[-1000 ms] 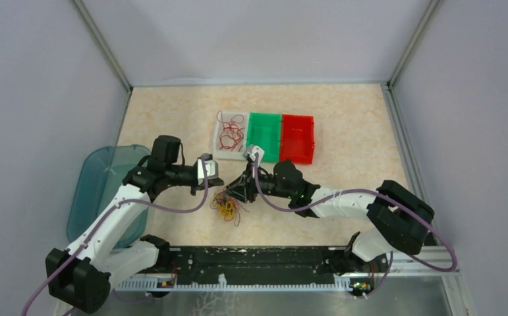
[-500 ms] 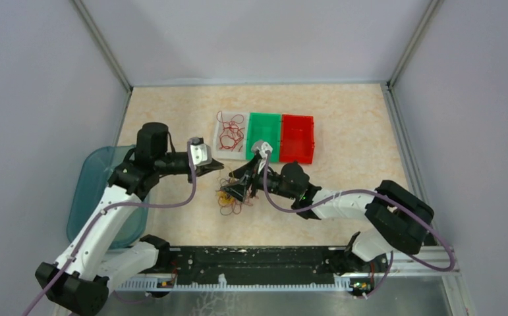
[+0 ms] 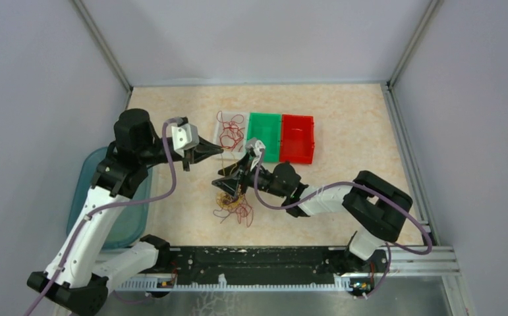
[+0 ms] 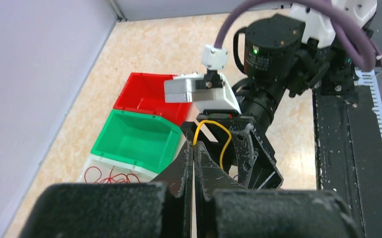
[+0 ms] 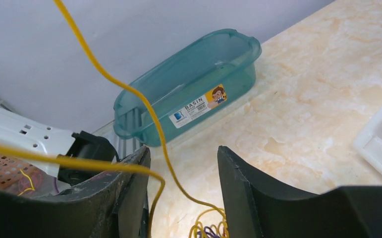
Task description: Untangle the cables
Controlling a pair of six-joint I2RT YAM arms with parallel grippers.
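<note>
On marbled tabletop (image 3: 343, 112), thin curly cables (image 3: 228, 201)

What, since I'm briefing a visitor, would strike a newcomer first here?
A thin yellow cable stretches from the shut left gripper mid-table to a tangled heap of yellow, red and purple cables under the open right gripper. Behind sit a green plastic bin and a red plastic bin.
</note>
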